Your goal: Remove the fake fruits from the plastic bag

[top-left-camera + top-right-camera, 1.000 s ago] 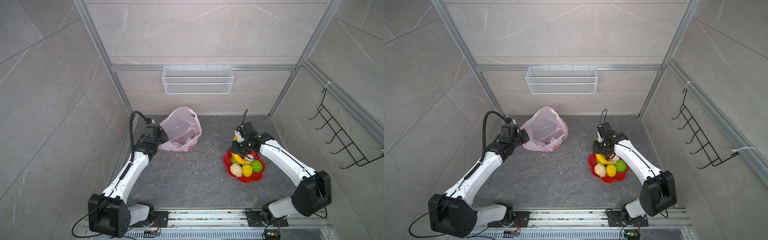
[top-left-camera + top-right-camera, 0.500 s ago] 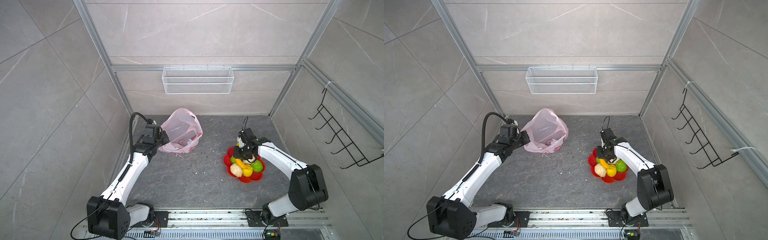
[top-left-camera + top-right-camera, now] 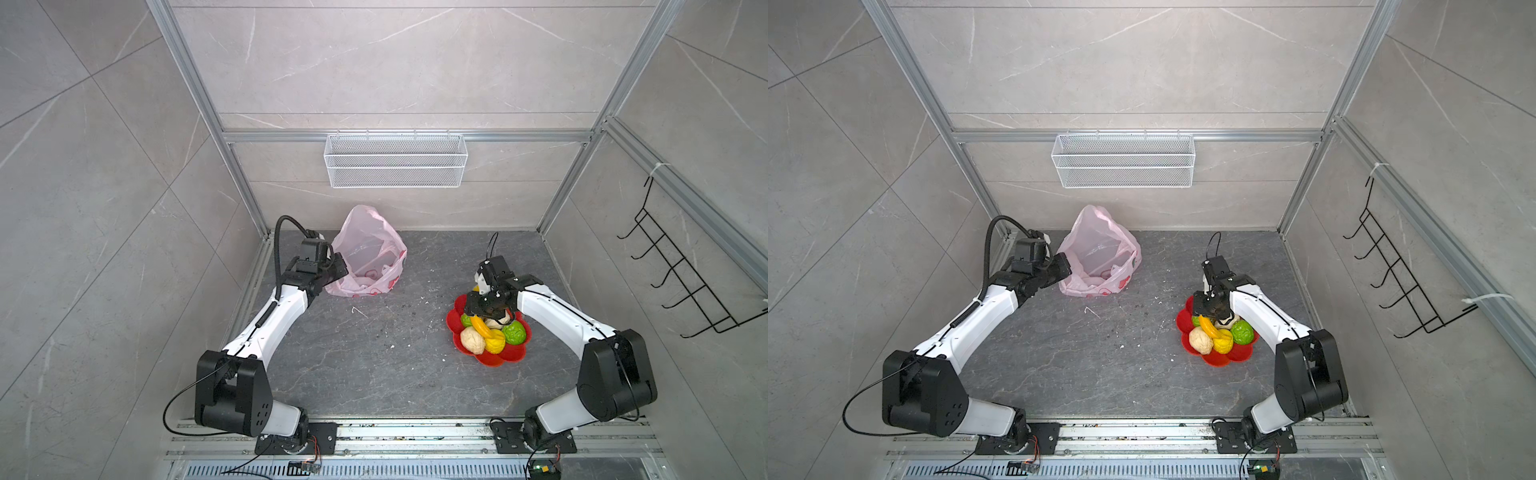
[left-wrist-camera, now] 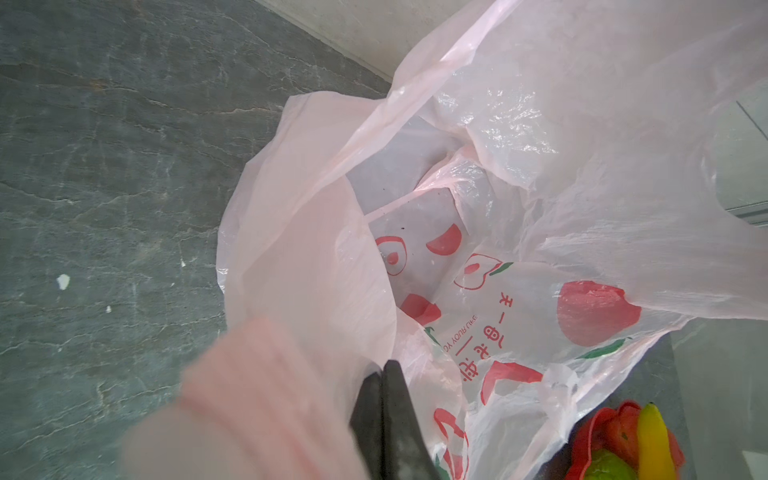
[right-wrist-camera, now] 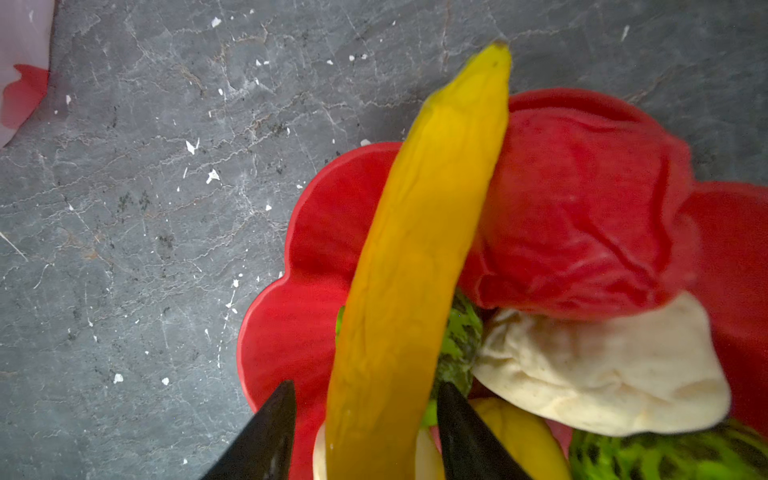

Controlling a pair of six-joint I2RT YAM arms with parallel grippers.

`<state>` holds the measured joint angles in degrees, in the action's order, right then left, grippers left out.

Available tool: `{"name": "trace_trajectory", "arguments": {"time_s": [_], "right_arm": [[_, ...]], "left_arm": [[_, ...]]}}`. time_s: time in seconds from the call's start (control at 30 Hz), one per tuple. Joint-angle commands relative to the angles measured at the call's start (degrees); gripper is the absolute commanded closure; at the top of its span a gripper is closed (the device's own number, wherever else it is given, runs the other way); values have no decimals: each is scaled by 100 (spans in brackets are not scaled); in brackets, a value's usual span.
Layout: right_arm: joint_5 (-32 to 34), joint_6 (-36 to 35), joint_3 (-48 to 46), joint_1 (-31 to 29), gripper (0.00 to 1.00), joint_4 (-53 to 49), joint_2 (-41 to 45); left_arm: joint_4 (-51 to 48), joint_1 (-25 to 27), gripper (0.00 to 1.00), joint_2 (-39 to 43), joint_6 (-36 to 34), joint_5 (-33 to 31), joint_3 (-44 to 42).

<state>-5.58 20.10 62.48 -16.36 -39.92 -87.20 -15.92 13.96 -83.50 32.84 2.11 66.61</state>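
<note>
Right jaws stand apart either side of the banana (image 5: 415, 257), which lies across the fruits (image 3: 494, 338) piled in the dish (image 5: 291, 324). Left jaws are pinched together on the bag (image 4: 582, 124) rim. I'd lift the right arm straight up, clear of the banana, so nothing rolls off. Bag looks empty to me.

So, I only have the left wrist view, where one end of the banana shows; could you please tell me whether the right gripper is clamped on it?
Observer: No; in the right wrist view the right gripper straddles the banana with its jaws apart, a gap showing on one side.
Operator: Thank you. What is the banana resting on?
Observer: It lies on top of the other fake fruits piled in the red dish.
Operator: Is the dish touching the plastic bag?
Observer: No; in both top views the plastic bag and dish sit apart on the table.
</note>
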Motion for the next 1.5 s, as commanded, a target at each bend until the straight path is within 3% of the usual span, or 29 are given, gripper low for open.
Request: {"name": "trace_trajectory", "arguments": {"time_s": [0.0,0.1,0.17,0.37,0.47,0.57,0.7,1.0,1.23,1.47], "right_arm": [[20,7,221,15,40,-365,370],[109,-4,410,16,38,-558,581],[166,-15,541,24,38,-671,712],[252,11,779,197,33,-787,880],[192,53,785,329,32,-736,888],[127,90,753,402,32,-648,928],[79,130,792,491,32,-605,941],[144,395,544,1038,33,-475,1155],[153,598,265,1785,40,-324,1005],[499,711,114,2329,54,-171,696]], "left_arm": [[351,185,99,-164,94,261,420],[254,341,95,-355,69,337,684],[154,401,86,-403,64,361,806],[-277,417,35,-132,-82,371,984],[-809,417,17,65,-182,330,1205],[-1609,417,8,166,-313,45,1526],[-2243,415,2,270,-410,-179,1616],[-2634,415,2,1019,-306,-211,1237],[-2954,415,1,1659,-245,257,734],[-3090,422,8,2448,-47,32,-118]]}}
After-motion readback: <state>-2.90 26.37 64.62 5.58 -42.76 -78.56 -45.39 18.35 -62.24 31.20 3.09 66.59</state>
